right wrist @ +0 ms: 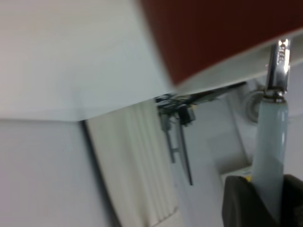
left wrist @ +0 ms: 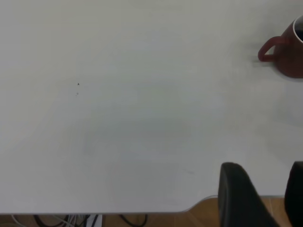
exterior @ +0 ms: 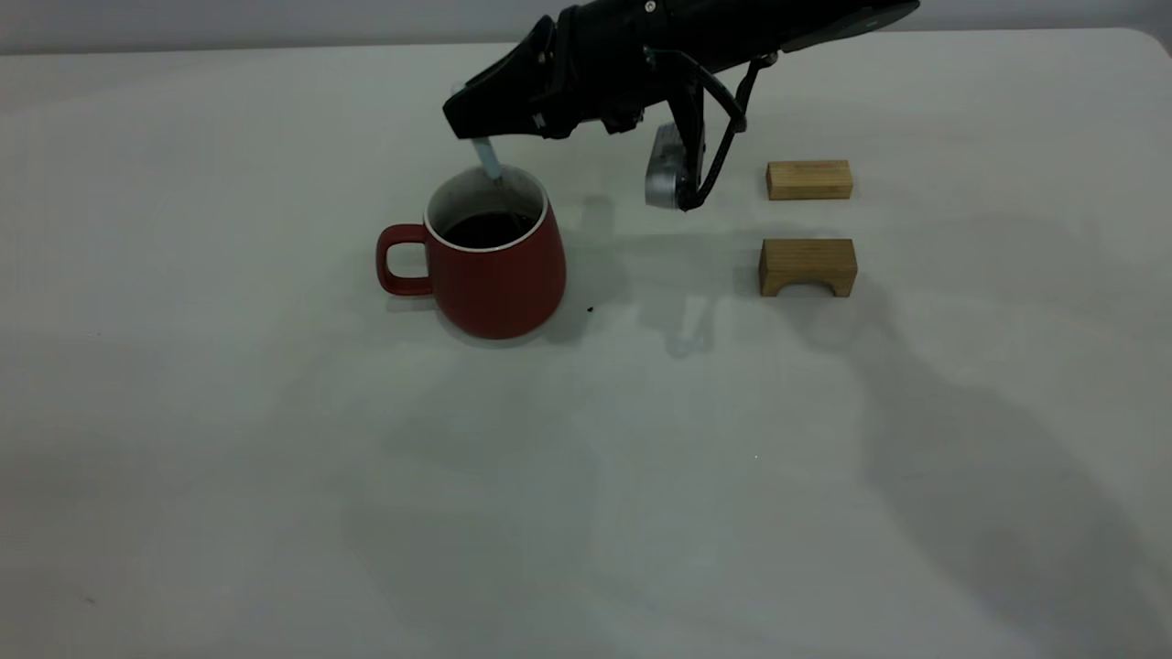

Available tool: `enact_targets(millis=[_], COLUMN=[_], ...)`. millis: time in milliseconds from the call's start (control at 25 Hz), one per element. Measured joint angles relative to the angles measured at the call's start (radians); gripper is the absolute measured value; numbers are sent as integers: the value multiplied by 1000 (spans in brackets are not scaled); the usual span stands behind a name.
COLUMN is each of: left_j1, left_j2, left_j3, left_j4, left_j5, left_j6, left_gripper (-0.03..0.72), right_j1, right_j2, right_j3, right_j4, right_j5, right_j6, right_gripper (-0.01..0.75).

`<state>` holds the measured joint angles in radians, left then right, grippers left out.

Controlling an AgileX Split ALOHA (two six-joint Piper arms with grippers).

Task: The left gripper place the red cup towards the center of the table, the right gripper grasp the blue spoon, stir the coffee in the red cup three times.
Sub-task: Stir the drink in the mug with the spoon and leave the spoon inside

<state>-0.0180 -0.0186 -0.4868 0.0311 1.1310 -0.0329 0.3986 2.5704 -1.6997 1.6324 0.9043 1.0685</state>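
Observation:
The red cup stands near the middle of the table, handle to the left, with dark coffee inside. My right gripper hangs above the cup's far rim, shut on the blue spoon, which slants down into the cup; its bowl is hidden. The right wrist view shows the pale handle between the fingers, its metal neck beside the cup's wall. My left gripper is open and empty over the table's edge, far from the cup.
Two tan wooden blocks lie right of the cup: a flat one and an arched one. The right arm's grey cylinder hangs between cup and blocks. A dark speck lies beside the cup.

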Motion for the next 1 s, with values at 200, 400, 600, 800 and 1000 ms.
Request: enact_targets(millis=[200,400,600,800,1000], left_j1=[0,0,0,0,0], left_j2=[0,0,0,0,0], left_j3=[0,0,0,0,0], left_j4=[0,0,0,0,0], left_j5=[0,0,0,0,0], left_j6=[0,0,0,0,0], left_gripper=[318,318,318,318,318], right_j1=[38,39,-6,-15,25], right_j2=[0,0,0,0,0], right_j3=[-3,-3,-3,-4,-4], right_j4=[21,56,-8,-56,-34], right_j5=[21,3,-3,8,10], right_j6=[-106,-332,-351,-156,-153], right_gripper=[155,155,155,155,155])
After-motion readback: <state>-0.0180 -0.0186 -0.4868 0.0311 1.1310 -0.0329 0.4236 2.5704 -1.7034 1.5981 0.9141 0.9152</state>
